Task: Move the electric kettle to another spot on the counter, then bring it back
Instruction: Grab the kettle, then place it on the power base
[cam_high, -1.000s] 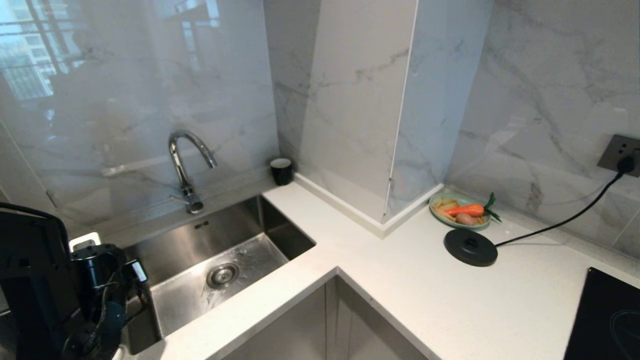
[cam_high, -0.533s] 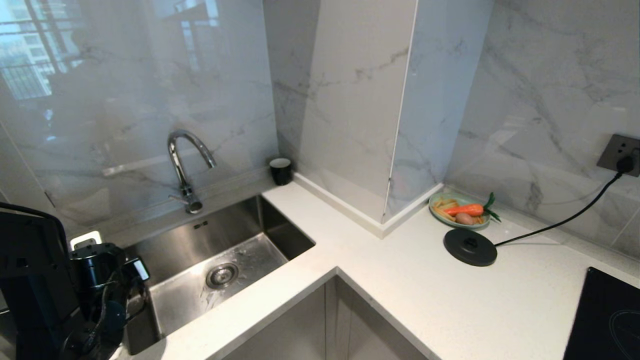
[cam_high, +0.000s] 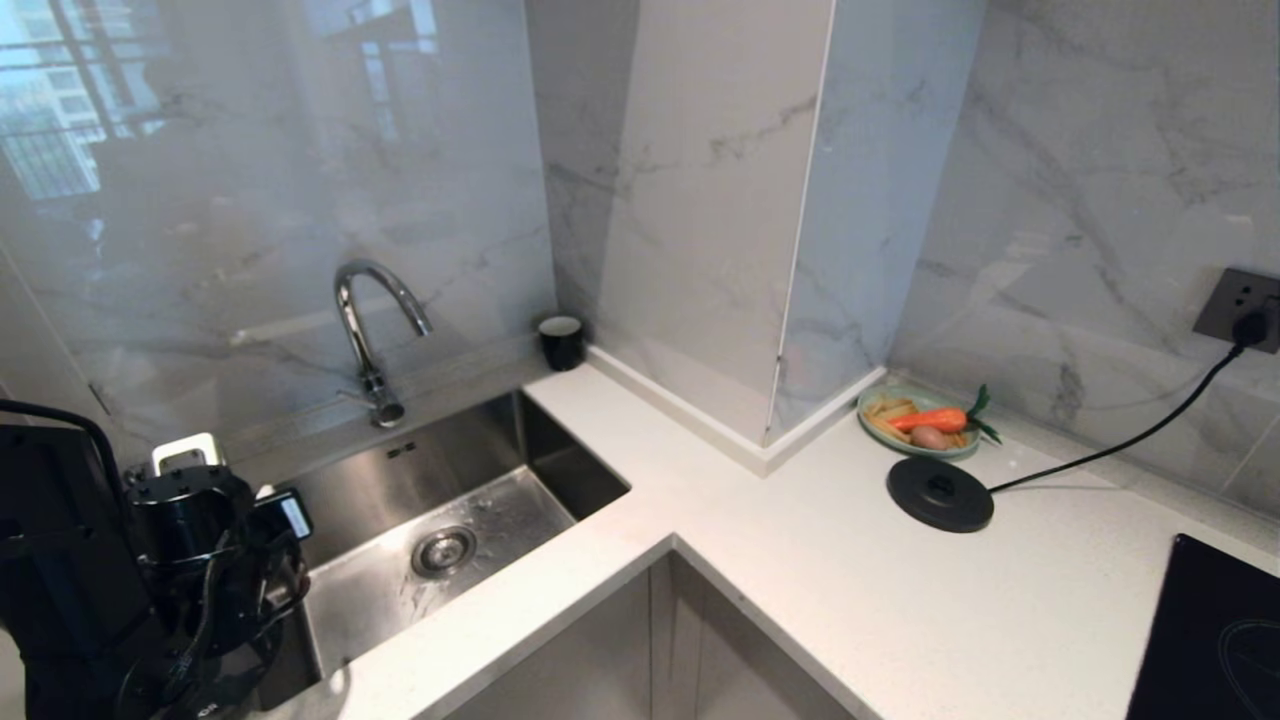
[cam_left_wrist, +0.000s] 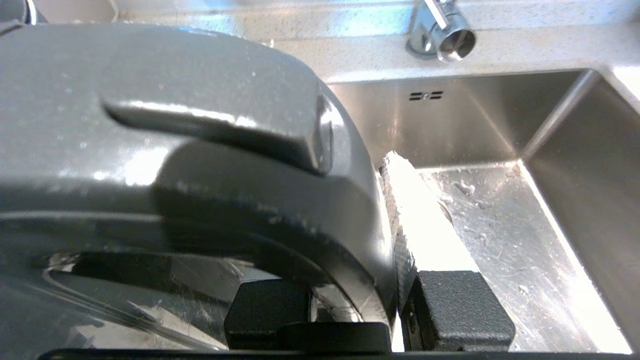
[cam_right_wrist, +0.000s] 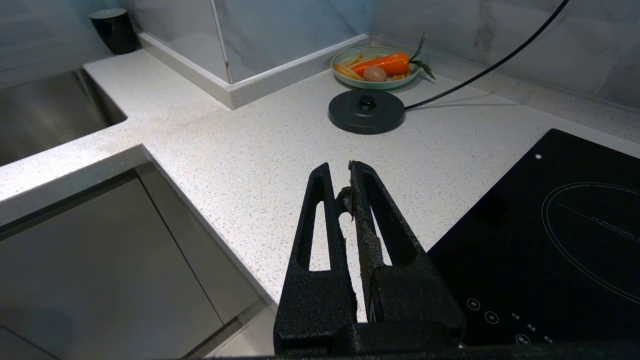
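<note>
One counter (cam_high: 900, 600): white speckled, marble walls (cam_high: 1080, 180) behind.

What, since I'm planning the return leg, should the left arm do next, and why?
Probably carry the electric kettle rightward across the sink toward the empty power base on the counter: the left gripper grips its handle at the sink's far-left side; the right gripper is parked, shut.

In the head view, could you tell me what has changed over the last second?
The left gripper, shut on the electric kettle handle, has lifted slightly beside the sink. The power base, plate and cup stayed put.
</note>
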